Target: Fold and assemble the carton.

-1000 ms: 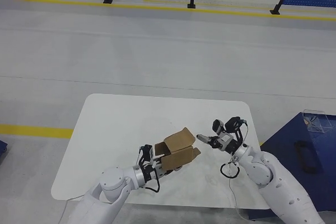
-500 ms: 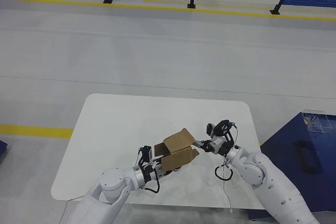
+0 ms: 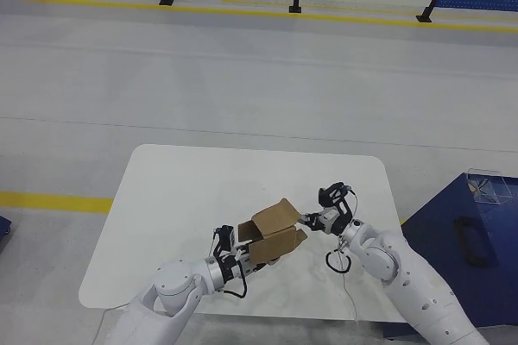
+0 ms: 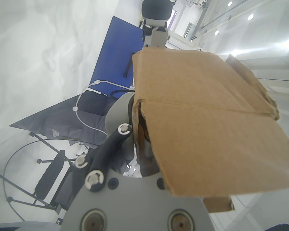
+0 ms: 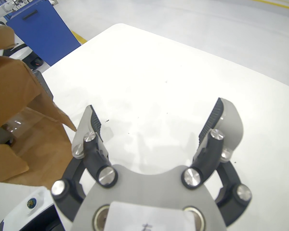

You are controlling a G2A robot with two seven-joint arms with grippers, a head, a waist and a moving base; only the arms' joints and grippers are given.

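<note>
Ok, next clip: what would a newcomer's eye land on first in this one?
First the brown carton, partly opened with its flaps loose, held by the left gripper over the near side of the white table. Then the right gripper, close beside one of the carton's flaps, its jaws wide open and holding nothing.

From overhead the top view faces down on the table (image 3: 198, 172), carton (image 3: 274, 226) toward six o'clock. Both wrist views share that carton close up, the right's facing across the table.
</note>
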